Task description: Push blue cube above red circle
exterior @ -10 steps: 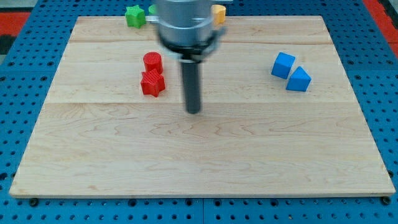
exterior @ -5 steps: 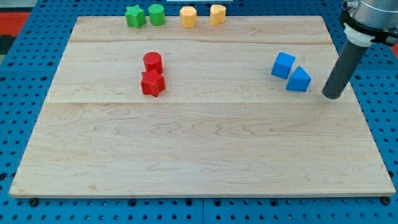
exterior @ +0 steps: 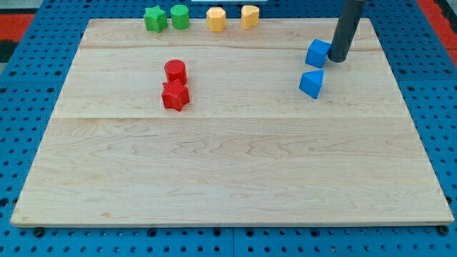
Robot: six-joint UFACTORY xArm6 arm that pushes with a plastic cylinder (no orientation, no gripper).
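Note:
The blue cube (exterior: 318, 53) lies at the upper right of the wooden board (exterior: 228, 171). My tip (exterior: 337, 58) touches its right side. The rod rises from there to the view's top edge. A second blue block, a wedge-like shape (exterior: 311, 83), lies just below the cube. The red circle (exterior: 176, 71) stands at the upper left of the middle, far to the left of the cube. A red star-shaped block (exterior: 175, 95) touches it from below.
Along the top edge of the board stand a green star block (exterior: 153, 18), a green circle (exterior: 180, 16), a yellow hexagon-like block (exterior: 216, 18) and a yellow block (exterior: 250, 16). A blue pegboard surrounds the board.
My tip swept from the middle of the board to the far right, then up and left against the blue blocks. The cube slid up and left; the other blue block slid left.

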